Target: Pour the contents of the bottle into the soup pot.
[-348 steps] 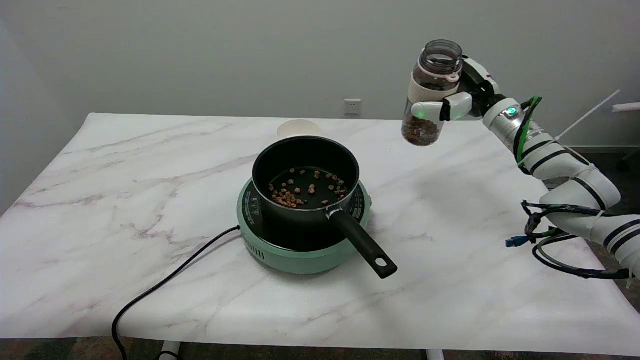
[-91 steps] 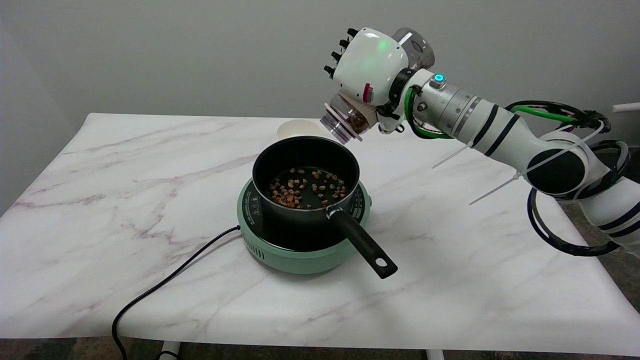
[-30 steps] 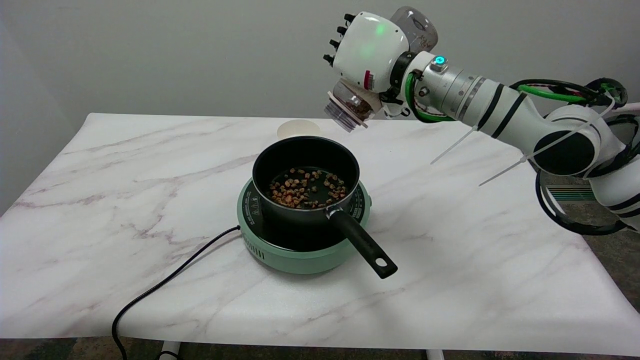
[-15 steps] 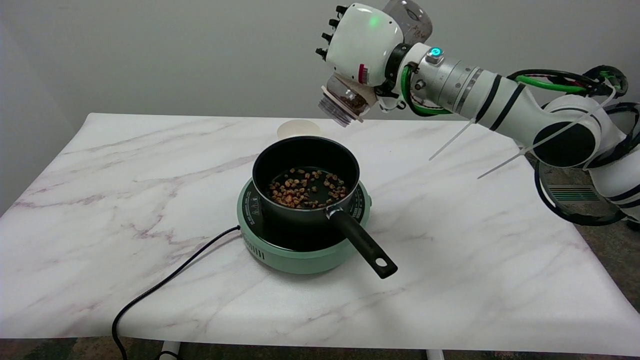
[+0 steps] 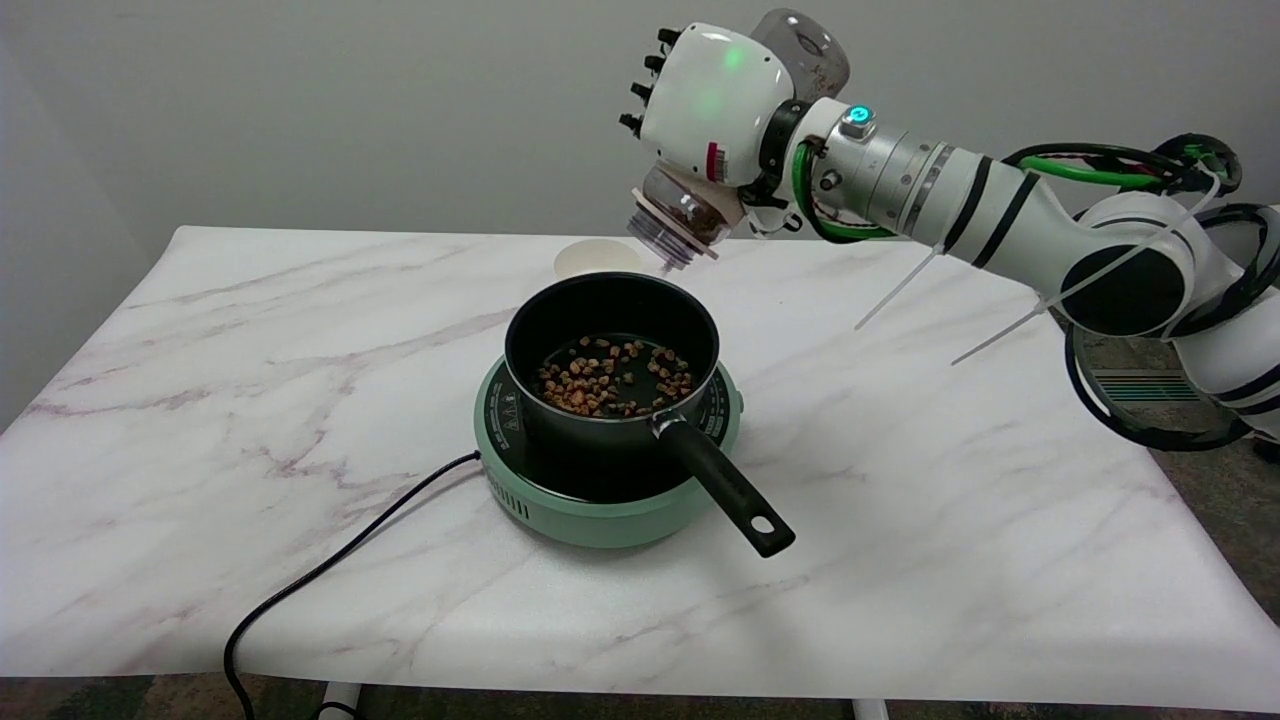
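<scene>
The hand (image 5: 712, 105) hides the middle of the bottle (image 5: 675, 215); the black cord (image 5: 300, 585) runs off the bottom edge.

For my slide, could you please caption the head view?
Right hand tips the bottle mouth-down over the soup pot of brown pieces.
</scene>
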`<action>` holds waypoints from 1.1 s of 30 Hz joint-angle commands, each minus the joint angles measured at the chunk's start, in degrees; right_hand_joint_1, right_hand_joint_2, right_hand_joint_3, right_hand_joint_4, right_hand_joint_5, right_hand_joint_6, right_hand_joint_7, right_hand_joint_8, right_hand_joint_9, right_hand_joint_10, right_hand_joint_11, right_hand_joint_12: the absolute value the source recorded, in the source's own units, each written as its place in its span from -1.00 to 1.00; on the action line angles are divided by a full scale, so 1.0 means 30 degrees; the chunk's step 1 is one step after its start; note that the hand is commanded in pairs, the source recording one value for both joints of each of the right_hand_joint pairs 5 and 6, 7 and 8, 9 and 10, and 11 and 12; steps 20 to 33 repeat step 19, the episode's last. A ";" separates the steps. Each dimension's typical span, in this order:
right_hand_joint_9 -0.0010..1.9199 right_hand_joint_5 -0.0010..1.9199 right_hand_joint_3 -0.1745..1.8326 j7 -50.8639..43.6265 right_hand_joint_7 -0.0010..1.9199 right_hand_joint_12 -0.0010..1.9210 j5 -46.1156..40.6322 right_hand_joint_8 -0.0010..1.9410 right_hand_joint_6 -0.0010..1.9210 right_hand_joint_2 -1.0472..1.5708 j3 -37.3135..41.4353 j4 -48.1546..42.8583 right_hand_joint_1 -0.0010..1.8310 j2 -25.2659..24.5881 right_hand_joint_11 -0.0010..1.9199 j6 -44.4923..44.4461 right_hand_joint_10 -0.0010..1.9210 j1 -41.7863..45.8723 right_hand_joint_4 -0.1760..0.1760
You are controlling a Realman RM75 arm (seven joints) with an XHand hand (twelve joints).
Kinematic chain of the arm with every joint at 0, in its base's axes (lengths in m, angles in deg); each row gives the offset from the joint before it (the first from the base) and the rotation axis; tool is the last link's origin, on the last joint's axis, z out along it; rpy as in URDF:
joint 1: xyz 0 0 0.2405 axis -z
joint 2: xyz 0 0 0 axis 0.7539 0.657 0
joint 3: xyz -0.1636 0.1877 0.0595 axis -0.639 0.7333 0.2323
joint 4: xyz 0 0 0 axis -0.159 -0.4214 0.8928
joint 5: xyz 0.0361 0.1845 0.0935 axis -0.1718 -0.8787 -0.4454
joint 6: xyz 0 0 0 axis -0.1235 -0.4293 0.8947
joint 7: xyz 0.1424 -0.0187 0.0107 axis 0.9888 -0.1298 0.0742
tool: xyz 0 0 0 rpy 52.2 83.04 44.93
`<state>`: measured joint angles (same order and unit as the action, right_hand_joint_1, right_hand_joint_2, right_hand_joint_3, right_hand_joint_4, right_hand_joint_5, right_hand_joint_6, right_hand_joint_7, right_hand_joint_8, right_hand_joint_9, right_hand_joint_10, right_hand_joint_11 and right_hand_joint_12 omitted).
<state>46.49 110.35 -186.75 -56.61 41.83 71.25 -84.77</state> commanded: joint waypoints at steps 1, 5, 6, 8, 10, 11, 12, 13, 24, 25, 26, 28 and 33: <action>0.30 0.45 -0.33 0.0429 0.42 0.08 0.0430 0.40 0.45 0.54 -0.0397 0.0052 0.40 0.0163 0.08 0.0219 0.30 -0.0126 0.00; 0.30 0.45 -0.33 0.0604 0.42 0.08 0.0308 0.40 0.45 0.54 -0.0533 0.0105 0.40 0.0177 0.08 0.0517 0.30 0.0336 0.00; 0.30 0.45 -0.33 0.0670 0.42 0.08 0.0283 0.40 0.45 0.54 -0.0546 0.0105 0.40 0.0203 0.08 0.0662 0.30 0.0572 0.00; 0.30 0.45 -0.33 0.0709 0.42 0.08 0.0284 0.40 0.45 0.54 -0.0512 0.0105 0.40 0.0242 0.08 0.0819 0.30 0.0728 0.00; 0.30 0.45 -0.33 0.0722 0.42 0.08 0.0403 0.40 0.45 0.54 -0.0405 0.0105 0.40 0.0243 0.08 0.0735 0.30 0.0591 0.00; 0.30 0.45 -0.33 0.0679 0.42 0.08 0.0416 0.40 0.45 0.54 -0.0356 0.0105 0.40 0.0243 0.08 0.0656 0.30 0.0459 0.00; 0.30 0.45 -0.33 0.0628 0.42 0.08 0.0430 0.40 0.45 0.54 -0.0332 0.0091 0.40 0.0243 0.08 0.0591 0.30 0.0382 0.00; 0.30 0.45 -0.33 0.0672 0.42 0.08 0.0443 0.40 0.45 0.54 -0.0334 0.0079 0.40 0.0257 0.08 0.0594 0.30 0.0370 0.00; 0.30 0.45 -0.33 0.0748 0.42 0.08 0.0123 0.40 0.45 0.53 -0.0342 0.0132 0.40 0.0322 0.08 0.1179 0.30 0.1102 0.00; 0.30 0.45 -0.33 0.0748 0.42 0.08 0.0123 0.40 0.45 0.53 -0.0342 0.0132 0.40 0.0322 0.08 0.1179 0.30 0.1102 0.00; 0.30 0.45 -0.33 0.0748 0.42 0.08 0.0123 0.40 0.45 0.53 -0.0342 0.0132 0.40 0.0322 0.08 0.1179 0.30 0.1102 0.00; 0.30 0.45 -0.33 0.0748 0.42 0.08 0.0123 0.40 0.45 0.53 -0.0342 0.0132 0.40 0.0322 0.08 0.1179 0.30 0.1102 0.00; 0.30 0.45 -0.33 0.0748 0.42 0.08 0.0123 0.40 0.45 0.53 -0.0342 0.0132 0.40 0.0322 0.08 0.1179 0.30 0.1102 0.00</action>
